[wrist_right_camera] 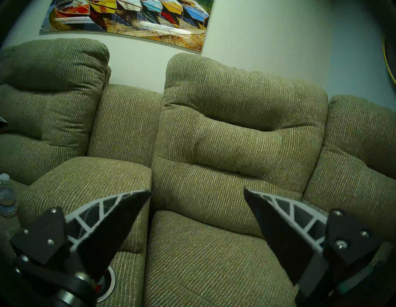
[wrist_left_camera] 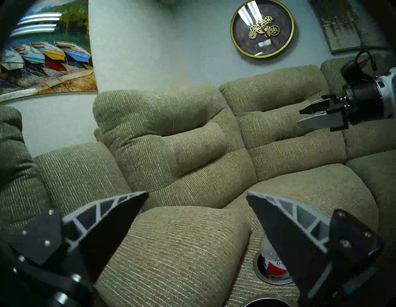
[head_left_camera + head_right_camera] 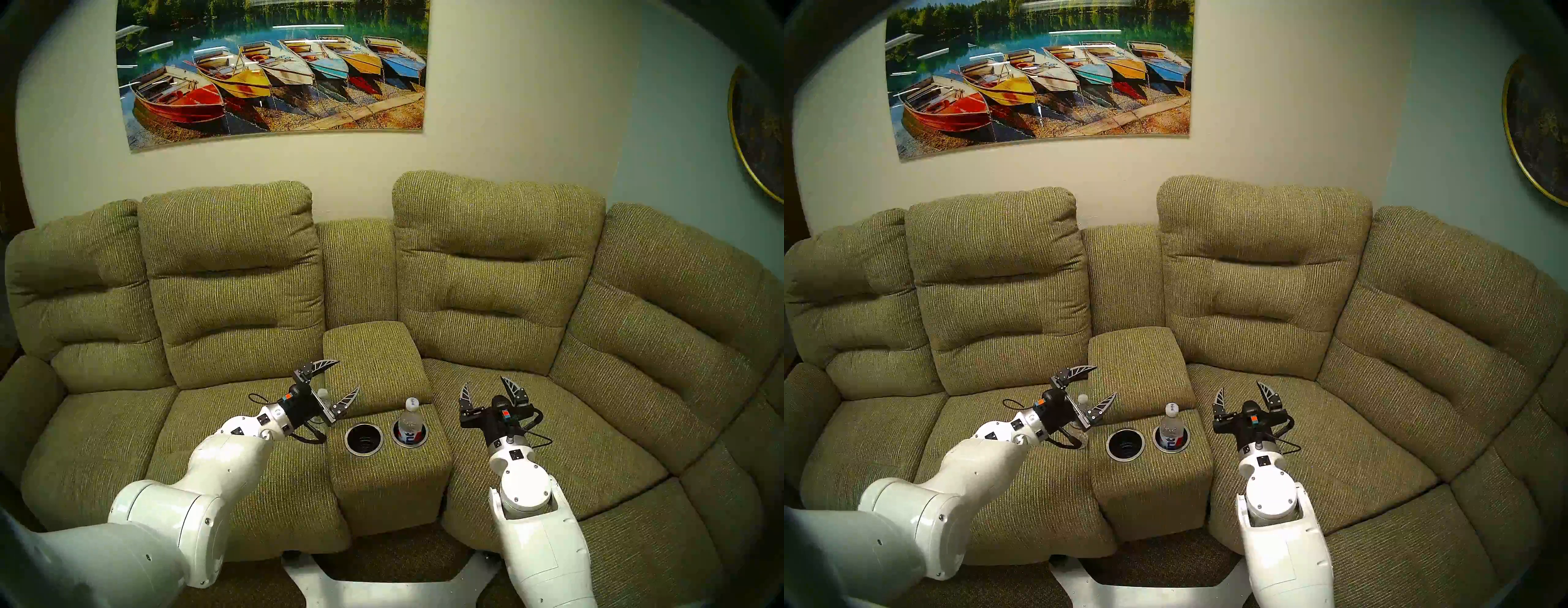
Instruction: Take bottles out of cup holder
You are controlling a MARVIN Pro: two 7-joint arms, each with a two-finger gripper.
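The cup holder (image 3: 364, 455) sits at the front of the olive console. Its left recess (image 3: 364, 439) is empty. The taller labelled bottle (image 3: 410, 418) stands in the right recess (image 3: 420, 441); it also shows in the left wrist view (image 2: 275, 267). The shorter plain bottle (image 3: 324, 395) stands on the left seat beside the console, partly hidden behind my left gripper's body; it also shows in the right wrist view (image 1: 6, 197). My left gripper (image 3: 348, 375) is open and empty just left of the console. My right gripper (image 3: 484, 381) is open and empty over the right seat.
The padded console lid (image 3: 373, 361) rises behind the cup holder. Sofa backrests (image 3: 496, 271) stand behind both seats. The seat cushions (image 3: 551, 446) lie on either side of the console. A boat picture (image 3: 271, 72) and a clock (image 2: 261, 27) hang on the walls.
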